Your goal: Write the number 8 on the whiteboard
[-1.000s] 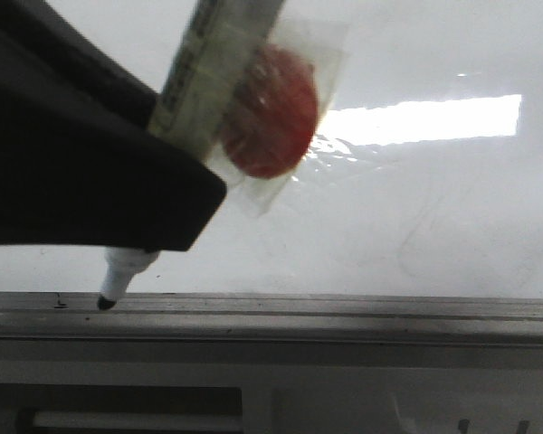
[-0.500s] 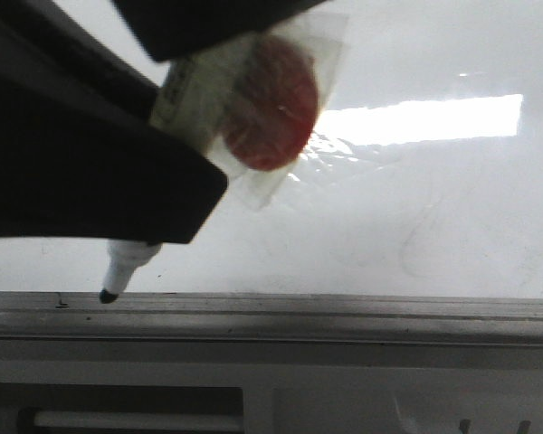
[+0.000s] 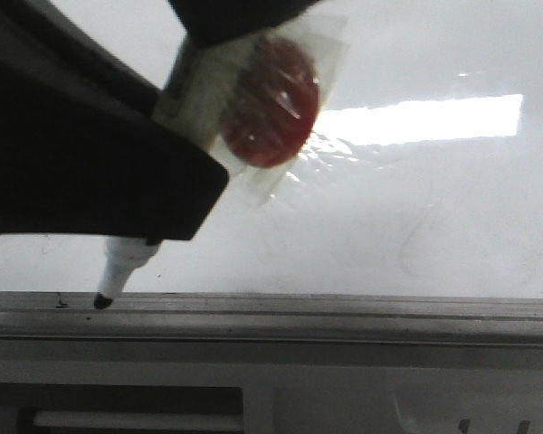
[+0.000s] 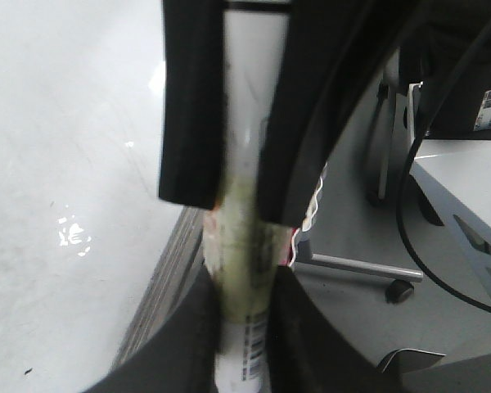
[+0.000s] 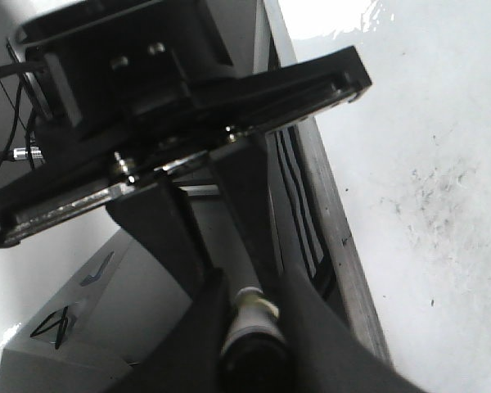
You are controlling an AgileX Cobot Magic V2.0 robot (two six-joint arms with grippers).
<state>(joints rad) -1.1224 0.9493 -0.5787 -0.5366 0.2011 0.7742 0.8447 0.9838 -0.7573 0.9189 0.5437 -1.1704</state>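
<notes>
My left gripper [image 3: 90, 172] is shut on a white marker [image 3: 127, 262], tilted, with its black tip at the whiteboard's [image 3: 416, 217] near edge by the grey metal rail [image 3: 344, 316]. A red disc in clear plastic [image 3: 271, 99] is taped to the marker's barrel. My right gripper [image 3: 231, 14] reaches in from above and closes on the marker's upper end. In the left wrist view the marker [image 4: 244, 270] runs from my left gripper [image 4: 244, 327] up between the right fingers [image 4: 188, 106]. In the right wrist view my right gripper [image 5: 250, 327] flanks the marker's dark end [image 5: 250, 352]. No number 8 is in view.
Glare and faint grey smudges lie on the board, with black specks in the right wrist view [image 5: 430, 184]. Beyond the rail are a grey floor, a wheeled stand [image 4: 368, 270] and cables [image 4: 417, 229].
My right gripper has come in from the top onto the marker's upper end. The marker tip has shifted slightly left along the rail. The left gripper has stayed almost still.
</notes>
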